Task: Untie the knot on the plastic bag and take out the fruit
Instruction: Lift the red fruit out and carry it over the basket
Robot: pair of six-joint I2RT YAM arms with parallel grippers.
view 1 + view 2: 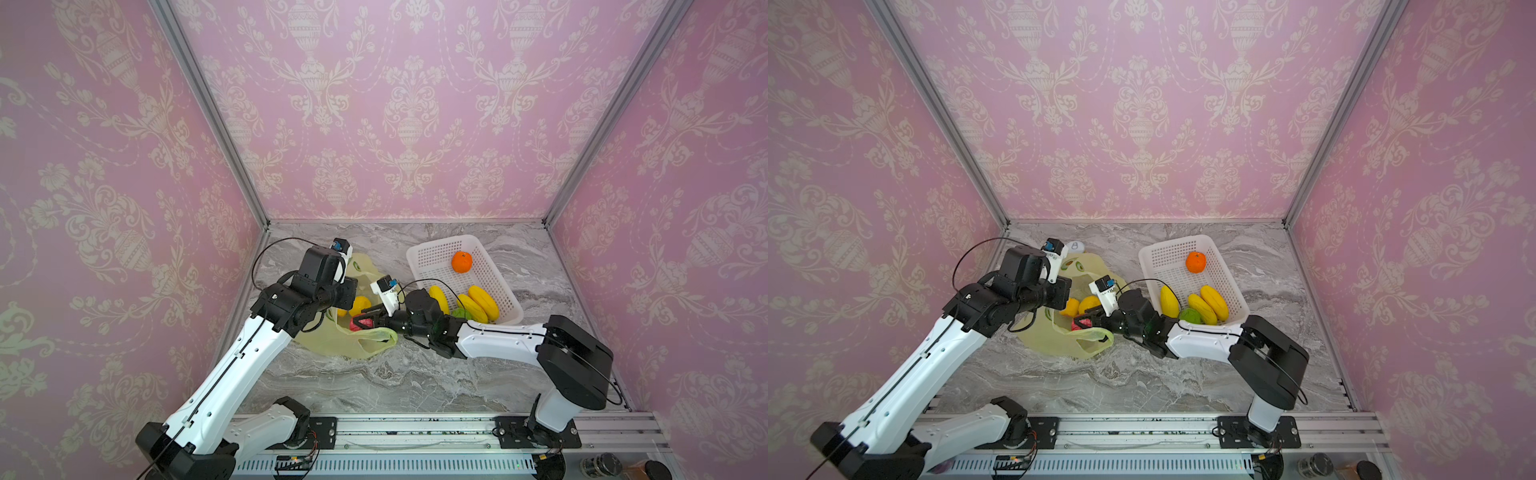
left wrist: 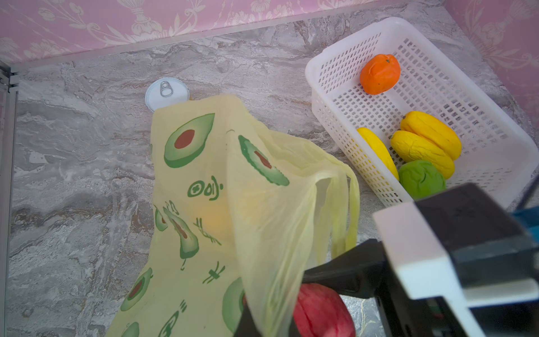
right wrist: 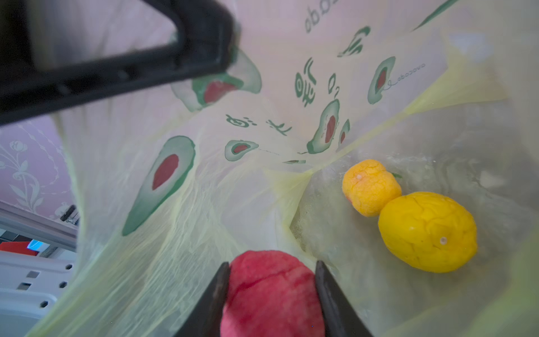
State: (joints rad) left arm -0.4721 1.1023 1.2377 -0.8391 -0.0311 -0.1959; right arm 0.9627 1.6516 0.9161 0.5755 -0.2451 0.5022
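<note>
The right jaws are clamped on the pink-red fruit (image 3: 271, 294), 1 on each flank, just inside the mouth of the plastic bag (image 2: 204, 181). The left jaws are clenched on the bag's upper rim and lift the film, so the mouth gapes toward the right arm (image 1: 498, 338). No knot shows. The handle loops (image 1: 384, 334) hang loose, so I judge the untying done.

Deeper in the bag, beyond the held fruit, 2 round yellow-orange fruits (image 3: 370, 186) lie touching each other on the bag's floor. The white basket (image 2: 319, 111) stands on the table (image 1: 374, 386) beside the right arm's wrist, apart from the bag. It holds 5 fruits: 1 orange (image 2: 379, 74), 3 elongated yellow fruits (image 2: 423, 153) and 1 green fruit (image 2: 421, 178).

The coming move turns on 1 relation: the basket lies the opposite way from the bag's depth, on the right arm's side. The held fruit should therefore come straight back out through the mouth, then swing over the basket's near wall. The right arm is the nearer one, and the left arm (image 1: 232, 365) is taken up with the rim. I cannot tell the fruit's long axis, as jaws and film cover much of it. The thin film may drag along with the fruit.
</note>
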